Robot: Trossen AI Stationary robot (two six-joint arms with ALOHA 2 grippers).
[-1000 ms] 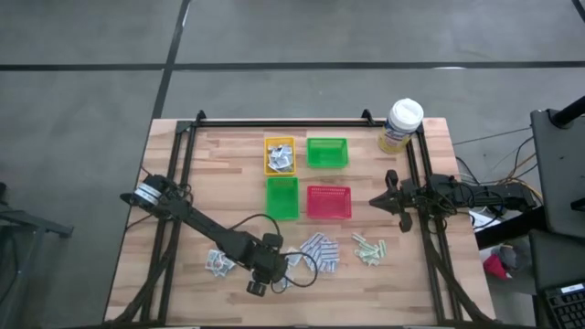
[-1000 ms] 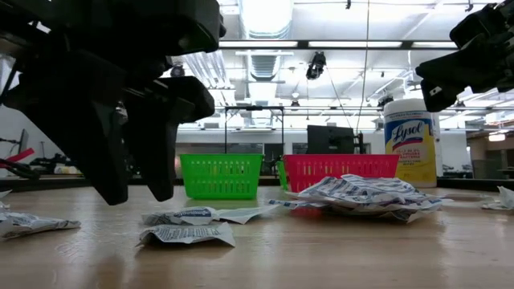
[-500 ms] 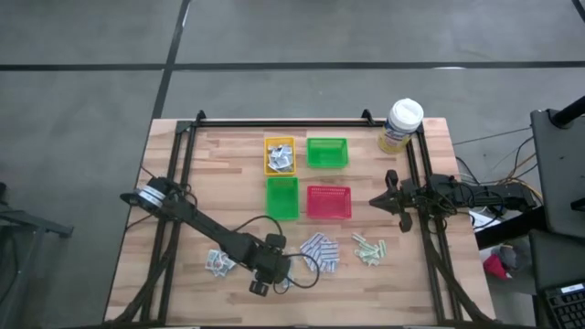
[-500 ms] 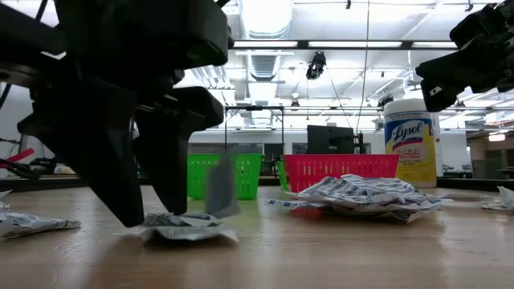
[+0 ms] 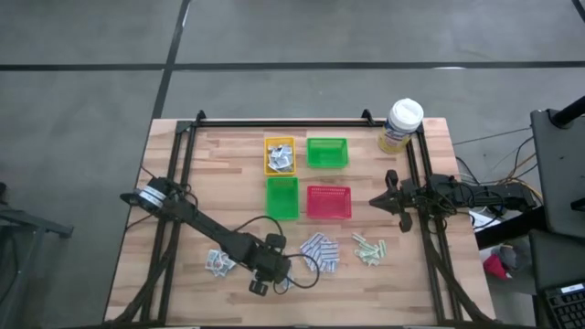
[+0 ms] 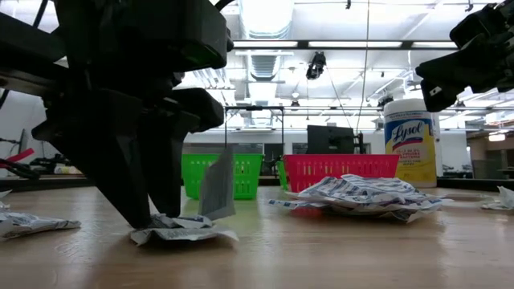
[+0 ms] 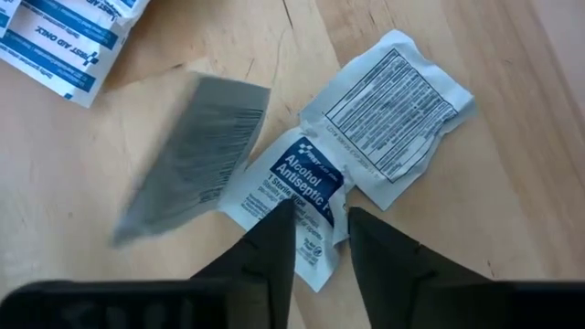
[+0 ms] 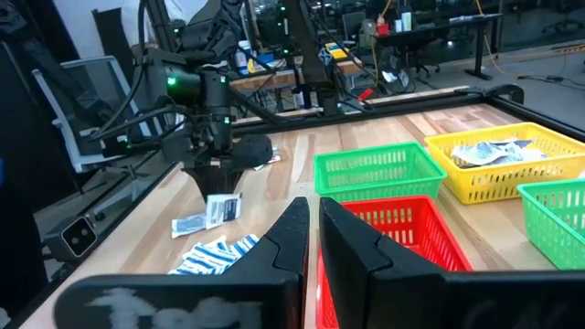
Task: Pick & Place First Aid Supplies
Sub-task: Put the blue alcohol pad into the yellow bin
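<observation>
My left gripper point(image 5: 265, 279) stands near the table's front edge, pointing steeply down, closing on a white alcohol sachet point(image 7: 306, 187). A second sachet point(image 6: 217, 189) stands tipped on edge beside the fingers, and a third point(image 7: 393, 100) lies flat on the wood. More sachets point(image 5: 219, 263) lie to the left. Blue-and-white pads point(image 5: 320, 251) and pale green strips point(image 5: 368, 247) lie to the right. My right gripper point(image 5: 375, 201) waits at the table's right side, level and shut, holding nothing. My left gripper has the alcohol sachet's near edge point(image 7: 315, 242) between its two fingers point(image 7: 274, 247), coming from above and slanting down. The fingertips rest on the table point(image 6: 152, 221). The sachet lies crumpled on the wood under them.
At the table's far middle stand four small trays: a yellow one point(image 5: 280, 155) holding sachets, two green ones point(image 5: 326, 152) point(image 5: 282, 196) and a red one point(image 5: 329, 202). A yellow canister point(image 5: 400, 125) with a white lid stands at the far right.
My left gripper has sunk a little onto the sachets, and its fingers are closing in from wide apart onto the alcohol sachet. A neighbouring sachet that lay flat has flipped up on edge beside the fingers.
</observation>
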